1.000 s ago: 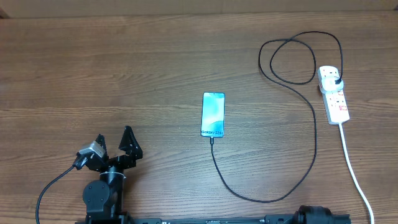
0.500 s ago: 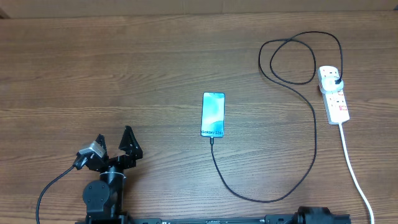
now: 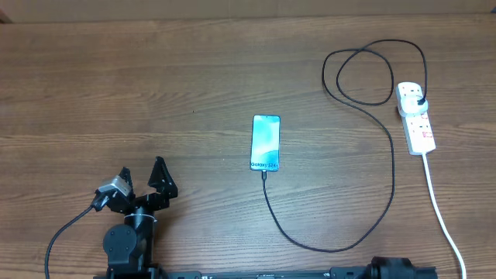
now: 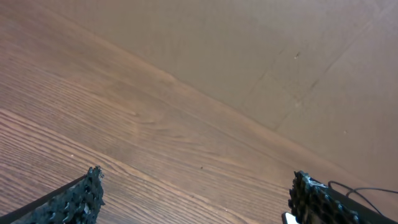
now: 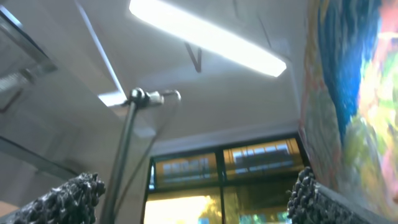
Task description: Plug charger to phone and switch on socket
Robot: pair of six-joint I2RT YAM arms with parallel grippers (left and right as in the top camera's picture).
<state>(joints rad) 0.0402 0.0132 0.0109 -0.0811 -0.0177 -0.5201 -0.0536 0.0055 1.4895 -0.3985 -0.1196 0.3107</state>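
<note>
The phone (image 3: 265, 142) lies face up mid-table, its teal screen lit. The black charger cable (image 3: 392, 180) runs from the phone's near end, loops along the front and up to its white plug (image 3: 419, 101), seated in the white socket strip (image 3: 416, 118) at the right. My left gripper (image 3: 143, 180) is open and empty near the front left edge, far from the phone; its fingertips (image 4: 196, 196) show over bare wood. My right gripper (image 5: 199, 196) is open and empty, pointing up at the ceiling; only its arm base (image 3: 395, 270) shows in the overhead view.
The socket's thick white cord (image 3: 443, 217) runs from the strip to the front right edge. A cardboard wall (image 4: 261, 56) stands behind the table's far edge. The table is brown wood (image 3: 155, 93).
</note>
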